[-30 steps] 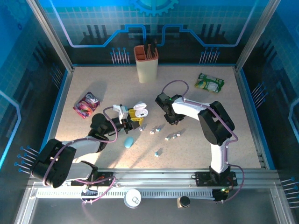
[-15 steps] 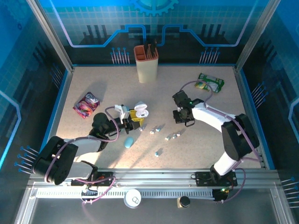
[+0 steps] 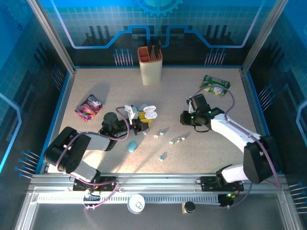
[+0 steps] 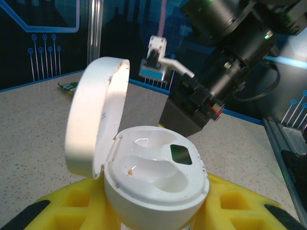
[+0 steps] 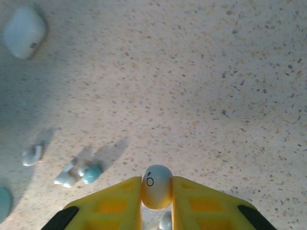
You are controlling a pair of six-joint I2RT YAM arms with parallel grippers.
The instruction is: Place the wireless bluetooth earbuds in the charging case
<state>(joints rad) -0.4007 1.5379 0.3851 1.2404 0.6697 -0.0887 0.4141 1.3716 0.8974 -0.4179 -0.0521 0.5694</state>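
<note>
L pincer (image 3: 141, 120) is clamped on the white case (image 4: 153, 203), low on its shell, approx mid-bench (image 3: 216, 153), a bit left of centre. Lid (image 4: 96, 115) is up and both wells (image 4: 158, 172) are bare, so no bud is seated yet. R pincer (image 5: 157, 194) is pinched on one white bud (image 5: 157, 186), hanging over the bench to the right of the case, clearly apart from it. Loose buds (image 3: 164, 130) lie scattered btw the two pincers and toward the near edge, approx six, too small to be sure. A blue case (image 3: 131, 145) lies closed on the near side of L pincer.

Progress: early. Done: case open & held, one bud picked up. Left: carry the bud over, seat it in a well, fetch its mate, prob close the lid. Which way the bud's stem points in my grip, can't tell.
</note>
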